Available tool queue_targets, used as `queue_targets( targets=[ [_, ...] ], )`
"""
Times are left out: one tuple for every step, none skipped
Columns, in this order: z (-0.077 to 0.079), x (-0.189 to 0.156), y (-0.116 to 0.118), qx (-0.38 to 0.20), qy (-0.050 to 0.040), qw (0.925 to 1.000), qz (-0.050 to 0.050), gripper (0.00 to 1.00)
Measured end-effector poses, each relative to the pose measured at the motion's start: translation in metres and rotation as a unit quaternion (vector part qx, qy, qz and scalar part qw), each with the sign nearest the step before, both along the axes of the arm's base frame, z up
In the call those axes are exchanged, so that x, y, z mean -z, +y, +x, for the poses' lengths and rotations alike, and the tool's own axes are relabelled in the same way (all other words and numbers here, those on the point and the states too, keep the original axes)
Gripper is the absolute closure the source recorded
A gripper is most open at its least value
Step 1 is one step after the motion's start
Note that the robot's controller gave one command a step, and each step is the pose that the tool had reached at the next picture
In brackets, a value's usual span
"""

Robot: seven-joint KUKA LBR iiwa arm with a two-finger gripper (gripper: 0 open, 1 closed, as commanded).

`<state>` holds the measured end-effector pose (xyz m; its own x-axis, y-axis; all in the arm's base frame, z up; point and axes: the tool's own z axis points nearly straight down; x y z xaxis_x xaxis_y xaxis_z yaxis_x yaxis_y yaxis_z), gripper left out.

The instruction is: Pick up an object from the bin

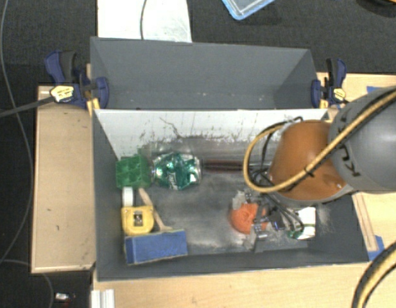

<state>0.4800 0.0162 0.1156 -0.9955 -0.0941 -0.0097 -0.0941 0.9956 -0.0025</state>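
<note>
The grey bin (204, 201) takes the arm's orange-covered wrist (300, 165) at its right. A blue block (156, 246) and a green brick (132, 170) lie well apart at the left. A small orange-red lump (242, 218) sits just left of the lowered jaws. I cannot tell how far open they are.

Claw (260, 227) beside round orange thing (242, 219), blue sponge (156, 246) well apart

Beyond and at far left, black textured surface (11, 204); beyond, white sheet (169, 15); left, dark cable (18, 108).
</note>
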Motion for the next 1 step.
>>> queue_targets(
  targets=[
    [0.0050,0.0402,-0.0182,0.106,-0.0074,0.9943,0.002,0.00]
  ],
)
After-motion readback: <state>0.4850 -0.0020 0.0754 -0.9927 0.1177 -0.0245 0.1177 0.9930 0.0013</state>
